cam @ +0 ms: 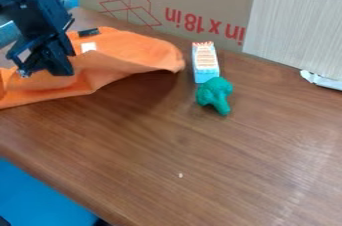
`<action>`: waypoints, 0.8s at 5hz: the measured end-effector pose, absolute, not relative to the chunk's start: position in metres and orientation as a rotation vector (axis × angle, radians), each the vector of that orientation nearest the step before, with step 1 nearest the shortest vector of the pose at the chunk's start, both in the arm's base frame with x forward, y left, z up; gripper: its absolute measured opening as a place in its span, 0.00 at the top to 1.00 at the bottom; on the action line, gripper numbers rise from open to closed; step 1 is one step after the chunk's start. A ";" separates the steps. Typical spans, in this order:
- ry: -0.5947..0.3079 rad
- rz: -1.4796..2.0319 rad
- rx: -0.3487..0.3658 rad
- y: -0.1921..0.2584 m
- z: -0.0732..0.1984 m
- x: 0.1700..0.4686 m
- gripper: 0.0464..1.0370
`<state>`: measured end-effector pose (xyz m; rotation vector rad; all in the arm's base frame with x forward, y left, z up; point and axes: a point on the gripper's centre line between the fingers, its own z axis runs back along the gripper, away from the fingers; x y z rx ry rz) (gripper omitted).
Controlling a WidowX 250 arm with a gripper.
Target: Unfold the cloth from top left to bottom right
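- One black gripper [45, 62] hangs over the cloth, well left of the small carton; we cannot tell whether it is open or closed.
- One orange cloth [110, 67] lies rumpled on the table, its rounded right end just left of the carton. We expect it to be light, limp and forgiving, more likely to slide or bunch than break. We would pinch a single loose layer at the upper-left edge, since a deeper grip could gather both layers and drag the whole bundle.
- One dark patch [88, 32] and a white patch [89, 47] mark the cloth, left of the carton.
- One small carton [206, 62], our landmark, is blocky and straight-edged, pale blue at its near end.
- One green broccoli-shaped toy [214, 95], knobbly with a stubby stalk, sits at the carton's near end.
- One wood-grained table [200, 155], smooth and brown, spreads in front of the carton.
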<state>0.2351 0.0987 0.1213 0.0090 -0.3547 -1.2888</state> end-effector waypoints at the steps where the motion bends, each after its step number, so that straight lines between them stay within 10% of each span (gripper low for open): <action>1: -0.325 -1.276 0.007 0.085 0.113 0.226 0.96; 4: -0.303 -1.166 0.021 0.049 0.114 0.225 0.93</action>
